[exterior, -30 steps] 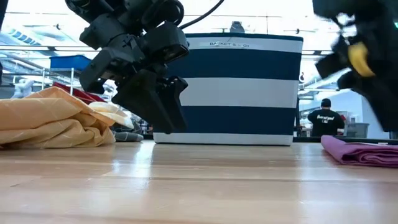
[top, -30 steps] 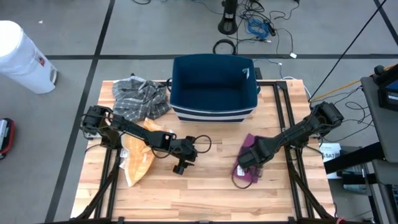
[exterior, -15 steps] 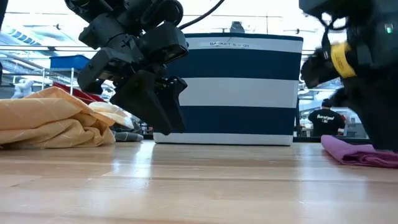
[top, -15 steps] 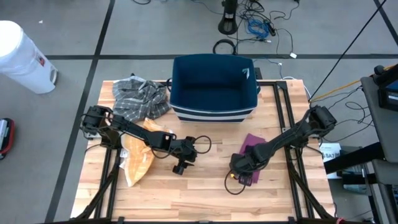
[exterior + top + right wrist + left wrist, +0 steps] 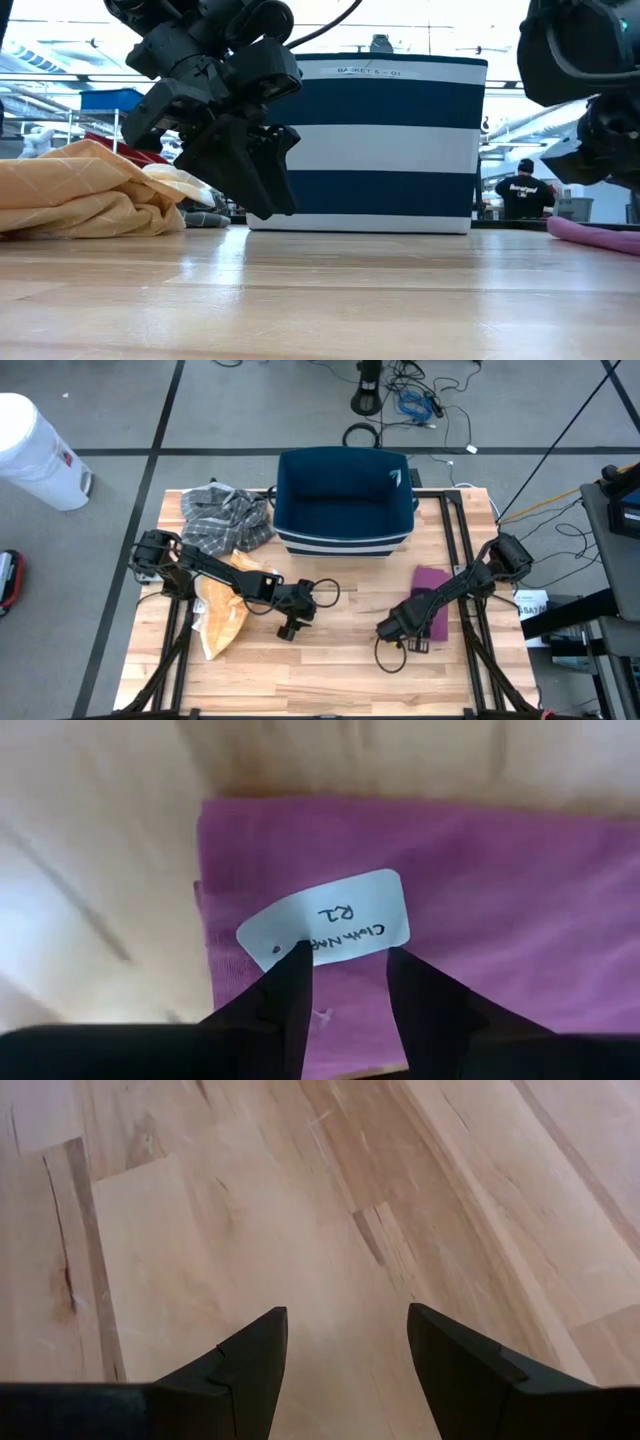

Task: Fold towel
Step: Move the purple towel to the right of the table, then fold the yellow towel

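On the near half of the wooden bench (image 5: 330, 680), the right end effector (image 5: 398, 628) sits low at the near edge of the purple towel (image 5: 432, 608), which lies flat and folded on the bench's right side. In the right wrist view its two dark fingers (image 5: 290, 985) stand apart with a gap between them, poised over the purple cloth and its white paper label (image 5: 330, 930); whether they pinch the fabric cannot be told. In the low view the towel shows only as a thin pink edge at the far right.

The left end effector (image 5: 290, 622) hangs near the middle of the bench, just above bare wood, well apart from the towel. Its fingers (image 5: 250, 1370) are spread and hold nothing.

To the left of that arm lies a crumpled orange cloth (image 5: 222, 610), and farther back, at the left rear corner, a grey plaid cloth (image 5: 225, 515) lies bunched up. At the rear centre stands a navy basket with white stripes (image 5: 345, 500), just beside the plaid cloth.

Beyond the bench, in the low view, a person in a dark shirt (image 5: 520, 192) stands in the room behind, and in the high view a white bin (image 5: 35, 450) stands on the floor off the left rear corner.
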